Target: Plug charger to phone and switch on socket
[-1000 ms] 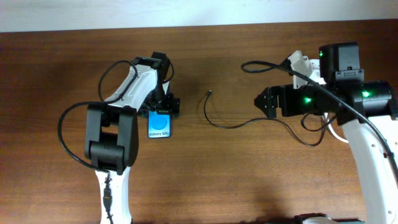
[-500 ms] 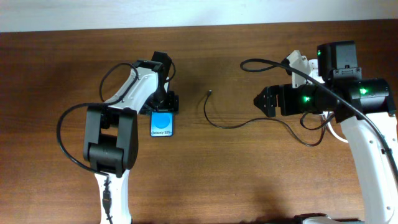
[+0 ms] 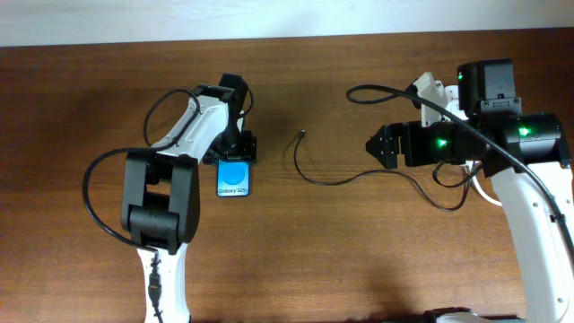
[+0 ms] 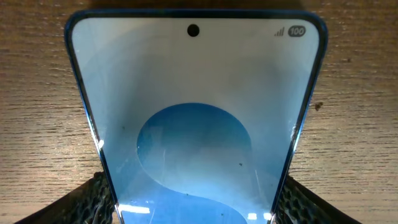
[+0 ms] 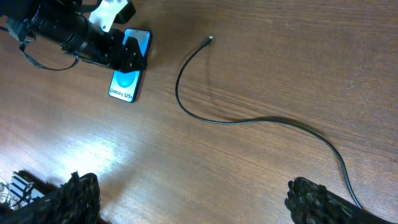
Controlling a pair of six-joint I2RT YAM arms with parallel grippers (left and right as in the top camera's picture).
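The phone (image 3: 234, 179) lies flat on the wooden table, its blue screen up, and it fills the left wrist view (image 4: 193, 118). My left gripper (image 3: 236, 154) sits around its middle, one finger against each long side (image 4: 196, 193). The charger cable (image 3: 345, 179) curves across the middle of the table, and its tip (image 3: 302, 135) lies free to the right of the phone. My right gripper (image 3: 377, 146) (image 3: 434, 90) is open and empty (image 5: 199, 202) above the cable. A white part of the socket shows behind the right arm; the rest is hidden.
The cable (image 5: 249, 121) runs under the right arm towards the right edge. A thick white lead (image 3: 487, 195) shows beside the right arm. The left arm (image 5: 62, 31) lies over the table to the left of the phone (image 5: 127, 78).
The left gripper closed on the phone, which shifted slightly right and away from the front edge, then stayed still. The right arm has barely moved.
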